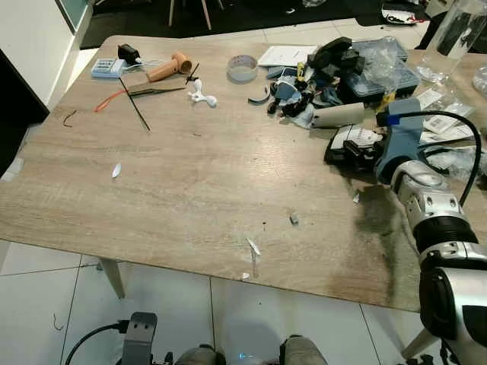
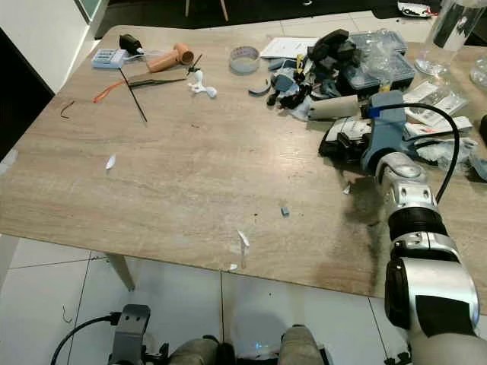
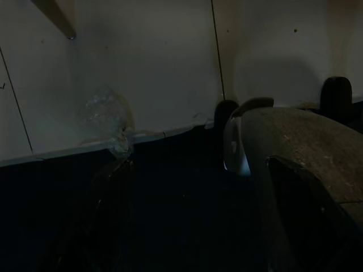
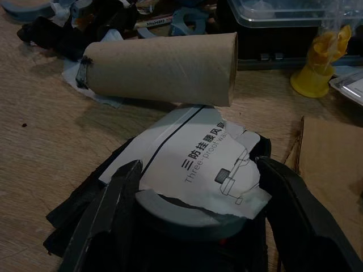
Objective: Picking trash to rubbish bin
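Torn printed paper (image 4: 198, 164), white with black lettering and a small line drawing, lies on a dark grey round lid over crumpled black material on the wooden table (image 1: 198, 190). In the eye views this bundle sits at the table's right side, just in front of the right gripper (image 1: 358, 148), whose silver arm reaches in from the near right edge with a black cable looping over its blue wrist. Just behind the bundle lies a cardboard tube (image 1: 338, 115), and beyond that a heap of dark clutter and clear plastic boxes (image 1: 380, 68). Farther left on the table are a tape roll (image 1: 243, 68), a tan tube (image 1: 169, 68), an orange wire and black sticks. Small scraps lie apart on the bare wood: a white sliver (image 1: 116, 170) at the left, a grey chip (image 1: 294, 219) and a white shred (image 1: 253, 246) near the front edge.

In the right wrist view the two black fingers (image 4: 110, 209) stand wide apart, one on each side of the lid and paper, with the tube lying across just past them and a yellow nozzle (image 4: 320, 62) off to one side.

The left wrist view is dark: white floor tiles, a table leg, the robot's feet; whether the left gripper (image 3: 187, 238) is spread or closed, I cannot tell.
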### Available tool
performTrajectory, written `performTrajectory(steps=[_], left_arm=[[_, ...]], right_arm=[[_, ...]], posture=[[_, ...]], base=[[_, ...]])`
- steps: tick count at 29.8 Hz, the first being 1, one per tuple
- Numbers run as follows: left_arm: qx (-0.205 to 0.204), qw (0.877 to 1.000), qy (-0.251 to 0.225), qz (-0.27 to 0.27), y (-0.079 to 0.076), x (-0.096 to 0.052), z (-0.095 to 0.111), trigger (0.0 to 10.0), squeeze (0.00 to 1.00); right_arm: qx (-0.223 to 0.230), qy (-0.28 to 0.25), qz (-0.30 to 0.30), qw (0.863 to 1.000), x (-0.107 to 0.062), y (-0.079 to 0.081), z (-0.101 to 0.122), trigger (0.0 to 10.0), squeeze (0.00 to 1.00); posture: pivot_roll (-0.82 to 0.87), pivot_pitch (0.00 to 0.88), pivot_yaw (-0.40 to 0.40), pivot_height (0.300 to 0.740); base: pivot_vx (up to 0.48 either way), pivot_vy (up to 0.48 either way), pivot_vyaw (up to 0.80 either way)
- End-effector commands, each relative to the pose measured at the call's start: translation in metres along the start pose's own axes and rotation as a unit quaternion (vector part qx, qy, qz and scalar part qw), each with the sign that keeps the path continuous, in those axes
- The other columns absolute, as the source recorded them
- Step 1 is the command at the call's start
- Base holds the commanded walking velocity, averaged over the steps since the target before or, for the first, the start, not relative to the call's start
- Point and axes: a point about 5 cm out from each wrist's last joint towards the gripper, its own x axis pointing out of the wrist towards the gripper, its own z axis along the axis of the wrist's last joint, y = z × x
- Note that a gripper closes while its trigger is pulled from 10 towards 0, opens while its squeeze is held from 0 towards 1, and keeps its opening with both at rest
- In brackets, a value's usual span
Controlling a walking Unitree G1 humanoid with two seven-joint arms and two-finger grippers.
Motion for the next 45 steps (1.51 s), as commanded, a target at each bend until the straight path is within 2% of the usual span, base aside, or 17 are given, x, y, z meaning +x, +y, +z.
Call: performTrajectory(steps=[1, 7, 19, 20, 21, 22, 23, 25, 30, 33, 34, 35, 37, 38, 41, 42, 45], left_arm=[[-0.001, 0.998, 0.062, -0.011, -0.003, -0.007, -0.027, 10.0, 0.00], [-0.002, 0.998, 0.055, -0.010, -0.005, -0.004, -0.021, 10.0, 0.00], [-0.004, 0.999, 0.051, -0.012, -0.008, -0.001, -0.016, 10.0, 0.00], [-0.004, 0.999, 0.052, -0.013, -0.008, -0.001, -0.016, 10.0, 0.00], [-0.004, 0.999, 0.052, -0.013, -0.008, -0.001, -0.015, 10.0, 0.00], [-0.004, 0.999, 0.052, -0.013, -0.008, -0.001, -0.015, 10.0, 0.00], [-0.004, 0.999, 0.052, -0.013, -0.009, -0.001, -0.015, 10.0, 0.00], [-0.005, 0.999, 0.052, -0.013, -0.009, -0.001, -0.015, 10.0, 0.00], [-0.006, 0.999, 0.052, -0.013, -0.010, 0.000, -0.014, 10.0, 0.00], [-0.007, 0.999, 0.051, -0.013, -0.010, 0.000, -0.013, 10.0, 0.00], [-0.007, 0.999, 0.051, -0.013, -0.010, 0.000, -0.013, 10.0, 0.00], [-0.007, 0.999, 0.051, -0.013, -0.010, 0.000, -0.013, 10.0, 0.00], [-0.008, 0.999, 0.051, -0.013, -0.011, 0.001, -0.012, 10.0, 0.00], [-0.008, 0.999, 0.051, -0.013, -0.011, 0.001, -0.012, 10.0, 0.00], [-0.010, 0.999, 0.049, -0.013, -0.011, 0.001, -0.011, 10.0, 0.00], [-0.010, 0.999, 0.049, -0.013, -0.011, 0.001, -0.011, 10.0, 0.00], [-0.012, 0.999, 0.048, -0.012, -0.011, 0.002, -0.009, 10.0, 0.00]], right_arm=[[0.015, 0.043, 0.004, 0.999, -0.002, 0.003, -0.019, 0.0, 0.00], [0.023, 0.050, 0.003, 0.998, 0.001, 0.006, -0.017, 0.0, 0.00], [0.015, -0.002, 0.056, 0.998, 0.004, 0.018, 0.004, 0.0, 0.00], [0.004, -0.003, 0.060, 0.998, 0.005, 0.019, 0.007, 9.1, 0.00], [-0.005, -0.001, 0.058, 0.998, 0.005, 0.019, 0.009, 4.4, 0.00], [-0.005, -0.001, 0.058, 0.998, 0.005, 0.019, 0.009, 4.4, 0.00], [-0.009, 0.002, 0.053, 0.999, 0.005, 0.018, 0.010, 0.1, 0.00], [-0.012, 0.003, 0.051, 0.999, 0.005, 0.017, 0.011, 0.0, 0.00], [0.011, -0.051, 0.081, 0.995, 0.006, 0.024, 0.028, 0.0, 0.00], [0.051, -0.114, 0.151, 0.981, 0.003, 0.039, 0.045, 0.0, 0.00], [0.071, -0.142, 0.186, 0.970, 0.000, 0.048, 0.054, 0.0, 0.00], [0.071, -0.142, 0.186, 0.970, 0.000, 0.048, 0.054, 0.0, 0.00], [0.101, -0.178, 0.234, 0.950, -0.006, 0.059, 0.065, 0.0, 0.00], [0.101, -0.178, 0.234, 0.950, -0.006, 0.059, 0.065, 0.0, 0.00], [0.157, -0.238, 0.333, 0.899, -0.021, 0.078, 0.085, 0.0, 0.00], [0.157, -0.238, 0.333, 0.899, -0.021, 0.078, 0.085, 0.0, 0.00], [0.183, -0.268, 0.435, 0.840, -0.040, 0.101, 0.092, 0.0, 0.00]], posture=[[-0.07, 0.154, 0.051, 0.740], [-0.07, 0.135, 0.043, 0.740], [-0.08, 0.124, 0.043, 0.740], [-0.08, 0.119, 0.042, 0.740], [-0.08, 0.119, 0.042, 0.740], [-0.08, 0.119, 0.042, 0.740], [-0.08, 0.118, 0.041, 0.740], [-0.08, 0.115, 0.041, 0.740], [-0.08, 0.111, 0.038, 0.740], [-0.08, 0.106, 0.035, 0.740], [-0.08, 0.106, 0.035, 0.740], [-0.08, 0.106, 0.035, 0.740], [-0.08, 0.101, 0.033, 0.740], [-0.08, 0.101, 0.033, 0.740], [-0.08, 0.090, 0.030, 0.740], [-0.08, 0.090, 0.030, 0.740], [-0.08, 0.081, 0.032, 0.740]], base=[[0.000, 0.000, 0.00], [0.000, 0.000, 0.00], [0.000, 0.000, 0.00], [0.000, 0.000, 0.00], [0.000, 0.000, 0.00], [0.000, 0.000, 0.00], [0.000, 0.000, 0.00], [0.000, 0.000, 0.00], [0.000, 0.000, 0.00], [0.000, 0.000, 0.00], [0.000, 0.000, 0.00], [0.000, 0.000, 0.00], [0.000, 0.000, 0.00], [0.000, 0.000, 0.00], [0.000, 0.000, 0.00], [0.000, 0.000, 0.00], [0.000, 0.000, 0.00]])
